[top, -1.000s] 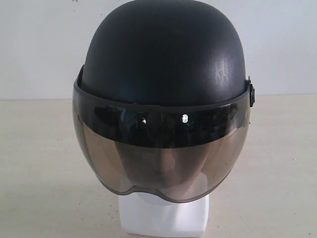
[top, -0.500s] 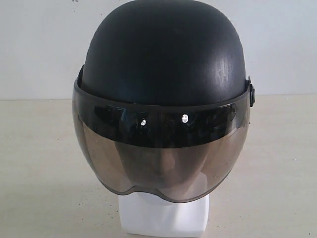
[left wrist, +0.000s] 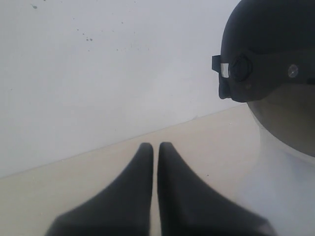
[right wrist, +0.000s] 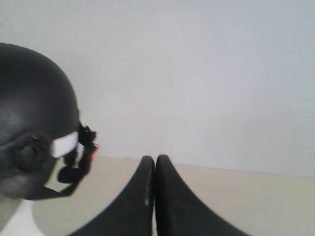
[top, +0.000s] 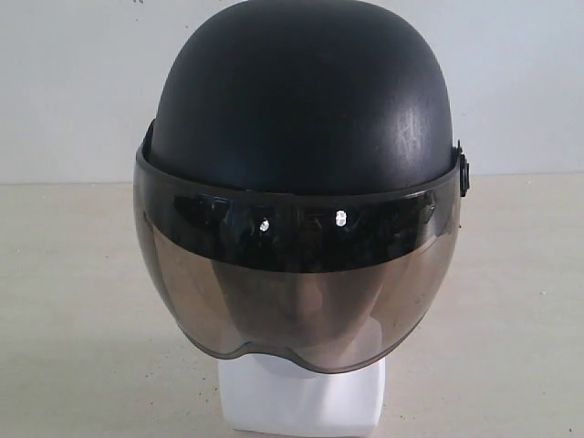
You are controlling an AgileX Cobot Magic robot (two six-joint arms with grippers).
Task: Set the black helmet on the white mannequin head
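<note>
On the pale surface [top: 73, 301] the white mannequin head [top: 301, 401] stands upright facing the exterior camera, with the black helmet [top: 301, 100] seated squarely on it. The smoky visor [top: 297, 292] is down over the face, whose features show dimly behind it. Only the blocky neck base shows below. A plain white wall [top: 73, 82] is behind. The left pincer [left wrist: 156, 147] sits beside the helmet, apart from it, fingers together with just a sliver between, holding nothing. The right pincer [right wrist: 155, 160] is on the other side, also clear, fingers pressed together, empty. A small red buckle [right wrist: 93, 147] shows by the helmet's strap.
</note>
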